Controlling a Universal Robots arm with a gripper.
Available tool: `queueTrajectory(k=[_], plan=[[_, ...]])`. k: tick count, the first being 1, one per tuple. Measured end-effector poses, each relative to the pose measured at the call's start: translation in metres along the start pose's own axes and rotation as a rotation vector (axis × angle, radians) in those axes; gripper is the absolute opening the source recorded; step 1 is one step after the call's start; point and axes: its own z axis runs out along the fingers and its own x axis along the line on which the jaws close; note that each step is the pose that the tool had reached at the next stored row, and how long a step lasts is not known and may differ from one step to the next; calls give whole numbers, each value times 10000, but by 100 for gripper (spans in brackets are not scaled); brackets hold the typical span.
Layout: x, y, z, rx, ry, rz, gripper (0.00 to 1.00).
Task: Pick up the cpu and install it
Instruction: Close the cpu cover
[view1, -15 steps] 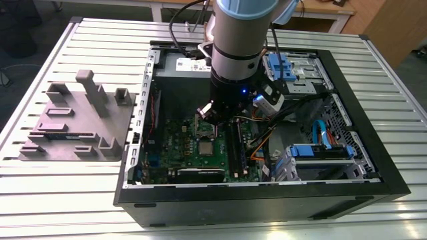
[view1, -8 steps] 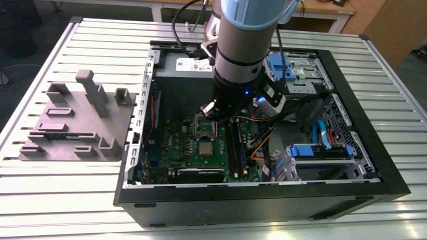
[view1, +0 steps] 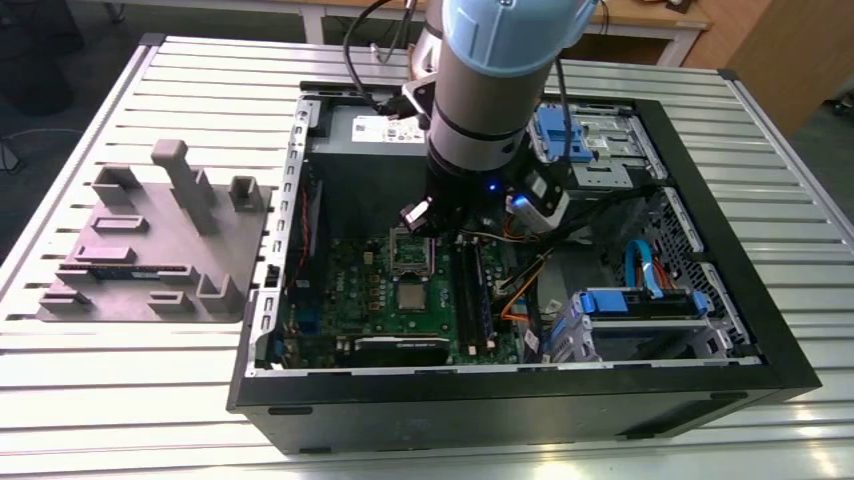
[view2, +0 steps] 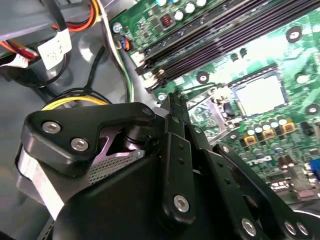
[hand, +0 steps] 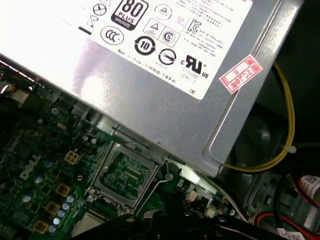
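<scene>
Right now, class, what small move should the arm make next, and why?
Probably a short move at the socket's open metal cover frame, to swing it shut over the cpu. The cpu lies in its socket on the motherboard beside the open cover frame, while the gripper hangs above the board by that frame.

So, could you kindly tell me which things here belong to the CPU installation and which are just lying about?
Belong to the job:
- cpu, lying on the motherboard
- open metal cover frame of the socket, beside the cpu
- end effector, above the motherboard

Just lying about:
- grey moulded tray, on the table beside the case
- power supply box
- memory slots
- blue drive cage
</scene>
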Motion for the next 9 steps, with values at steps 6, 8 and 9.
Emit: queueTrajectory(k=[6,8,9], plan=[[2,-7,34,-123,59,-704,10],[-6,-5,54,-227,-6,-703,10],[-10,-4,63,-250,-20,-703,10]])
